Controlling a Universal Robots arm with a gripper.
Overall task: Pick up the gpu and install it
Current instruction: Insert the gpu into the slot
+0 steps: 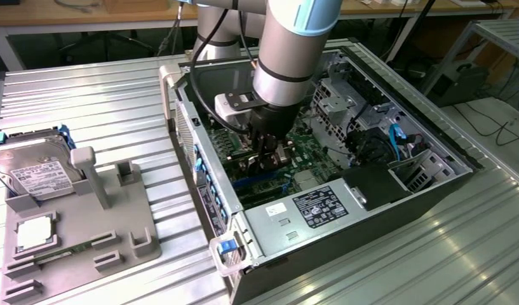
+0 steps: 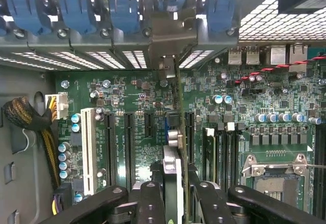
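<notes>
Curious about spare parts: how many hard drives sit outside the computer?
1: the hard drive rests in the grey holder at the exterior view's left. Others may hide inside the computer case.

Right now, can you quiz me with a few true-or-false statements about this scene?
1. The tool is inside the case. True.
2. The tool holds the hard drive. False: it grips the gpu; the hard drive sits on the grey rack outside.
3. The gpu stands on edge over the motherboard. True.
4. The case is closed. False: its side is open.
</notes>
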